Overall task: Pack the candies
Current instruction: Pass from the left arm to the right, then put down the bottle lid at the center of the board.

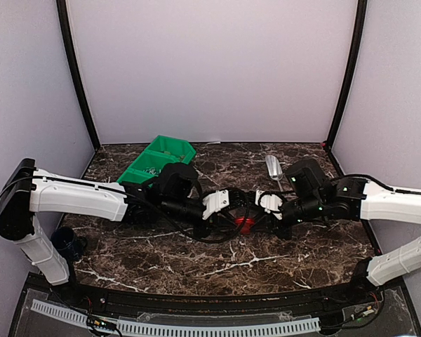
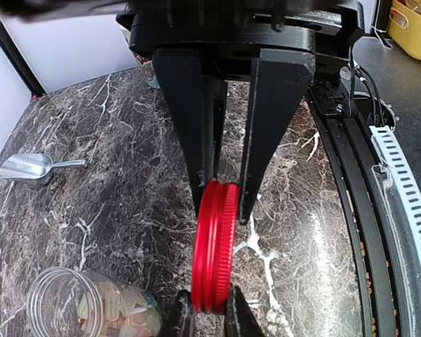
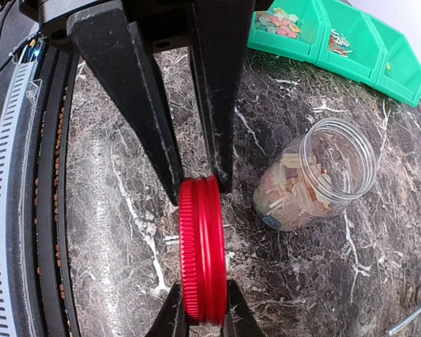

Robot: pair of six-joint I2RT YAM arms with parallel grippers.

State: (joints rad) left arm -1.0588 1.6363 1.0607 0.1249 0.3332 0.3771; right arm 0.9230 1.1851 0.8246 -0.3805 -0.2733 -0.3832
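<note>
A round red lid stands on edge well above the marble table, gripped from both sides. In the left wrist view my left gripper is shut on its lower rim. My right gripper is shut on the same red lid, and each view shows the other gripper's fingers pinching the opposite rim. From above, the lid shows between the two grippers. A clear glass jar stands upright beside them, with pale tan and yellow candies inside. More coloured candies lie in the green bins.
Green bins stand at the back left of the table. A metal scoop lies at the back, right of centre. A dark blue object sits by the left arm's base. A black rail runs along the near edge.
</note>
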